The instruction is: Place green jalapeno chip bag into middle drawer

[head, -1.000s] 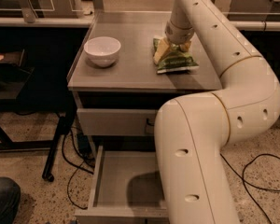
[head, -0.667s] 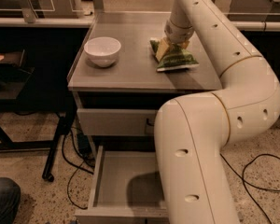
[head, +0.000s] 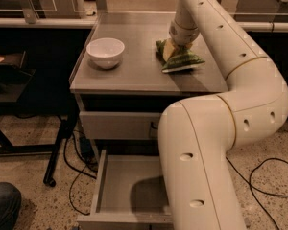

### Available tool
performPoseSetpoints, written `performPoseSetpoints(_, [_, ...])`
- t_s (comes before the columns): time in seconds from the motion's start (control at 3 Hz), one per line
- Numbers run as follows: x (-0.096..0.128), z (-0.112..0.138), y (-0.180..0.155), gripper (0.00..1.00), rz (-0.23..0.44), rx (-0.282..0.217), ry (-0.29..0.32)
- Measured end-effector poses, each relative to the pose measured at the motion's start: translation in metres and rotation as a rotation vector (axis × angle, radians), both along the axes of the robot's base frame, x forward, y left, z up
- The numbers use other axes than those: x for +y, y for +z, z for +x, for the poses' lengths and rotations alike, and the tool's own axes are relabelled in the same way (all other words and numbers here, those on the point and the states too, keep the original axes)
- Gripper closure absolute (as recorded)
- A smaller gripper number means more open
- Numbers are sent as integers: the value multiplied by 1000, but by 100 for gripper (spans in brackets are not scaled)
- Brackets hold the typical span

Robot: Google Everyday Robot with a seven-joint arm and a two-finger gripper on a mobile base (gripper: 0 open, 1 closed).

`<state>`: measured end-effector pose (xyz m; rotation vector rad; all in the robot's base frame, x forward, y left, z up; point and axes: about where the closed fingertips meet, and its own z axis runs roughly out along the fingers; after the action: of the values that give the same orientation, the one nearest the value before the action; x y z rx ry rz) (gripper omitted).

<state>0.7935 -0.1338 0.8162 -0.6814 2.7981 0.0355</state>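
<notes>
The green jalapeno chip bag [head: 182,61] lies crumpled on the right part of the grey cabinet top [head: 134,75]. My gripper [head: 176,46] comes down from the cream arm right onto the bag's back end, touching it. The wrist hides the contact. The middle drawer [head: 127,188] is pulled open low at the front, a shallow grey tray with nothing in it that I can see. My arm's big elbow link [head: 197,166] covers its right part.
A white bowl [head: 105,52] stands on the left of the cabinet top. A closed drawer front [head: 117,125] sits just under the top. Cables [head: 79,171] lie on the speckled floor to the left. A dark table leg [head: 57,147] stands beside the cabinet.
The bag's left end has shifted slightly under the gripper. The arm, bowl and drawer stay where they were.
</notes>
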Motion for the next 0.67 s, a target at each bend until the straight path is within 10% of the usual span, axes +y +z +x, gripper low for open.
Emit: performPoseSetpoints(0.67, [0, 0, 7, 100, 0, 0, 0])
